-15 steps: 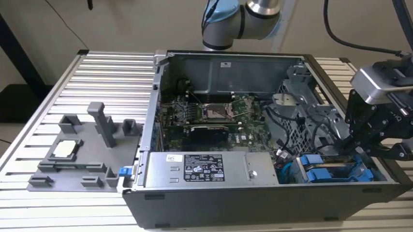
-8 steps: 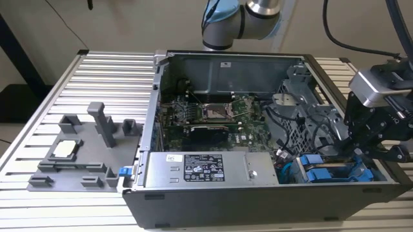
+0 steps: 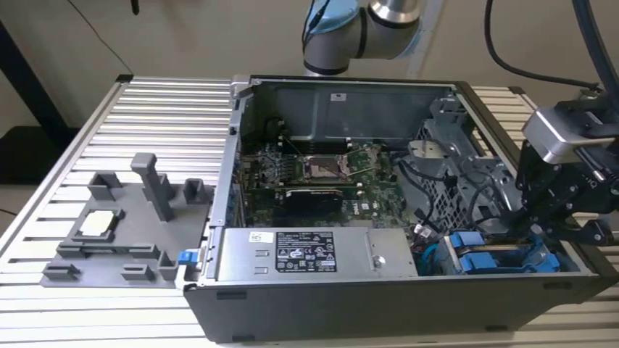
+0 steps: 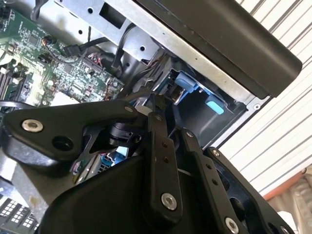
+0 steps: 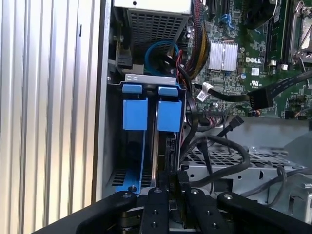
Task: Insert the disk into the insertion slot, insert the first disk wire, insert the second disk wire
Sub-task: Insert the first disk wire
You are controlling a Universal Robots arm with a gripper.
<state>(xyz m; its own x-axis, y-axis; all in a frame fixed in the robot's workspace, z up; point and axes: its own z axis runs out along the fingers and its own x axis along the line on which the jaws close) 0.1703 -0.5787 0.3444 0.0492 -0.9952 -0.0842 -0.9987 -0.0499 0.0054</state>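
Robotics lab bench: an open grey-and-black desktop computer case (image 3: pixel 387 308) lies on a ribbed aluminium-slat table (image 3: pixel 164 101), a grey plastic parts fixture (image 3: pixel 109 254) far across it from the black gripper (image 3: pixel 538 230) of a silver-and-blue robot arm (image 3: pixel 353 36).

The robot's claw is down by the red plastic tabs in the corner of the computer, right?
Not quite: the plastic tabs are blue, not red. The exterior view shows the gripper down by them in the corner of the computer case.
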